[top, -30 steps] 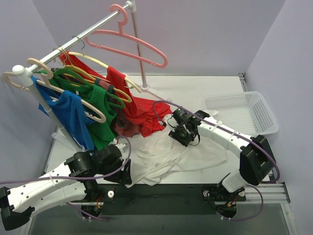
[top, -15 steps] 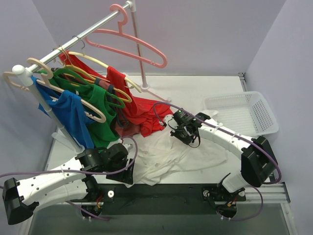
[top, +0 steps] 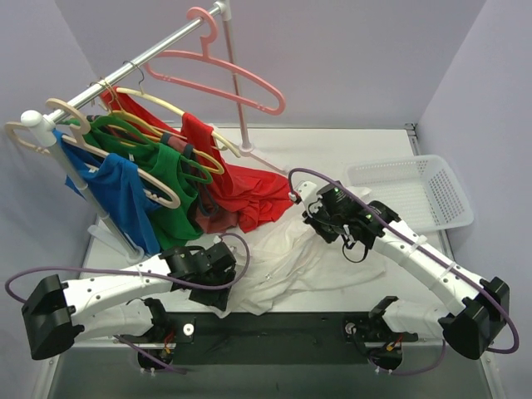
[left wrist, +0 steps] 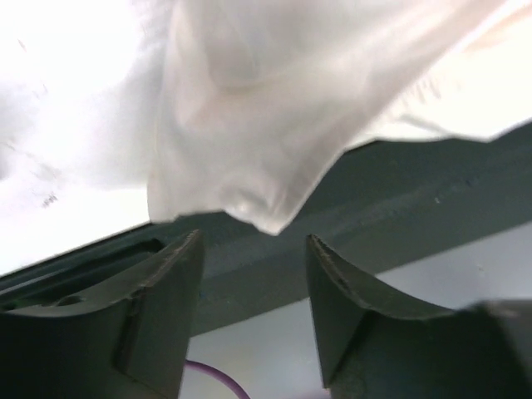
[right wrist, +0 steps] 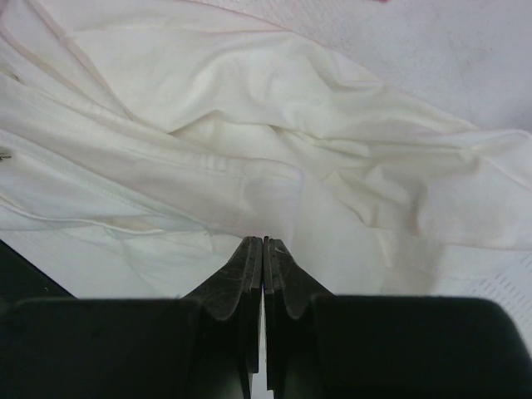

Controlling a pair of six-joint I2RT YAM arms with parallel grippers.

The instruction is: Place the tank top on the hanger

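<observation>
The white tank top [top: 287,264] lies crumpled on the table in front of the arms. The pink hanger [top: 223,73] hangs empty by its hook at the far end of the rail. My left gripper [top: 219,293] is open at the tank top's near left edge. In the left wrist view a corner of the cloth [left wrist: 249,141] hangs just beyond the open left gripper [left wrist: 253,249], not between the fingers. My right gripper [top: 318,218] is shut over the tank top's far right part. In the right wrist view the right gripper [right wrist: 263,243] points at the wrinkled cloth [right wrist: 249,174] with nothing held.
A clothes rail [top: 125,71] at the left carries beige hangers with red [top: 241,195], green [top: 170,199] and blue [top: 125,195] garments. Its upright pole [top: 237,108] stands behind the tank top. A white basket [top: 416,193] sits at the right. The table's dark front edge [left wrist: 432,191] runs under the cloth corner.
My left gripper has moved down to the tank top's near edge. My right arm has swung to the right and its gripper shifted a little right and back over the cloth.
</observation>
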